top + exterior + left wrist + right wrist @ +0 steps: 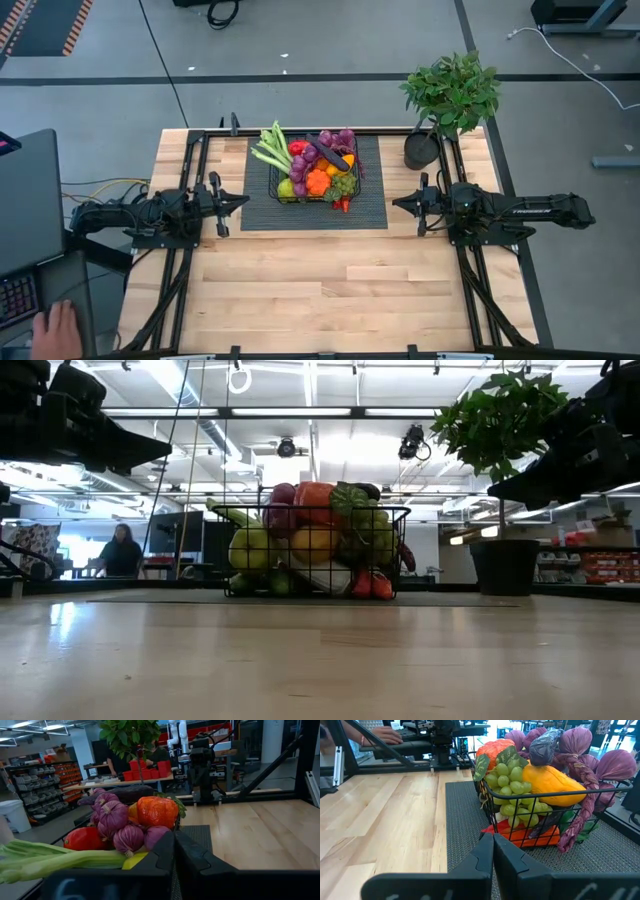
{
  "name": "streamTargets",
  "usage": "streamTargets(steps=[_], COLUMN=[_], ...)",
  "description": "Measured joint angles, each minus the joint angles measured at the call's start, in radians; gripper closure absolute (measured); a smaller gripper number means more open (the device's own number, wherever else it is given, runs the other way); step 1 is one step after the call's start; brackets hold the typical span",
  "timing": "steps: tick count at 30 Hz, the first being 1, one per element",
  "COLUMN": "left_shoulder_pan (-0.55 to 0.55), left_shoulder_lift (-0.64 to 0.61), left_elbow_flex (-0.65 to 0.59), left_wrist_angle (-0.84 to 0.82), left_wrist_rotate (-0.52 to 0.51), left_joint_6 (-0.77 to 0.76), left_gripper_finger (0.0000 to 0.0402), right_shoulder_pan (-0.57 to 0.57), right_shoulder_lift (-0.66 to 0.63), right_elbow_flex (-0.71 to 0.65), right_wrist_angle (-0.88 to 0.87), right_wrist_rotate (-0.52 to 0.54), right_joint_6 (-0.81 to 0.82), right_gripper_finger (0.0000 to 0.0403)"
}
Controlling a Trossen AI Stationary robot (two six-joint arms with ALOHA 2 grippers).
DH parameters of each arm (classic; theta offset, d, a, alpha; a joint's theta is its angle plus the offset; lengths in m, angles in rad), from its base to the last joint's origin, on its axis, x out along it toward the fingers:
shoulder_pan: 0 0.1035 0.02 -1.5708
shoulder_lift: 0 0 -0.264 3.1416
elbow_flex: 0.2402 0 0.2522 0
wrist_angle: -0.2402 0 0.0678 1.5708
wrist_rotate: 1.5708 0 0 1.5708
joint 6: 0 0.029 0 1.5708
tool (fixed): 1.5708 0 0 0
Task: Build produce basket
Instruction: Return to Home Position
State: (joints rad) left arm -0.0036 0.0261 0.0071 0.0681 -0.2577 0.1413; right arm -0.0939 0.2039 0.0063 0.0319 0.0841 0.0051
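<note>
Basket (310,550) sitting heaped with produce (318,180) on dark mat (371,214); potted plant (451,92) standing nearby. Left end effector (243,201) and right end effector (396,203) flanking it, fingers pressing together, gripping nothing.

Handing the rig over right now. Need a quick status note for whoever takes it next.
Left pincer: shut, empty, beside the mat's left edge.
Right pincer: shut, empty, beside its right edge.
Basket stands on the dark mat, heaped with produce; no loose produce in view.
Done: loading, by the look of it.
Left: nothing that shows; both arms look about home.
</note>
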Motion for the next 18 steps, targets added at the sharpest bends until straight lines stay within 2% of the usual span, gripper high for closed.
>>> streamTargets(steps=[10,18], left_shoulder_pan=[0.0,0.0], left_shoulder_lift=[0.0,0.0], left_elbow_flex=[0.0,0.0], left_wrist_angle=[0.0,0.0], left_wrist_rotate=[0.0,0.0], left_joint_6=[0.0,0.0], left_gripper_finger=[0.0373,0.0383], right_shoulder_pan=[0.0,0.0], right_shoulder_lift=[0.0,0.0], right_elbow_flex=[0.0,0.0], right_wrist_angle=[0.0,0.0], right_wrist_rotate=[0.0,0.0], right_joint_6=[0.0,0.0], right_gripper_finger=[0.0387,0.0387])
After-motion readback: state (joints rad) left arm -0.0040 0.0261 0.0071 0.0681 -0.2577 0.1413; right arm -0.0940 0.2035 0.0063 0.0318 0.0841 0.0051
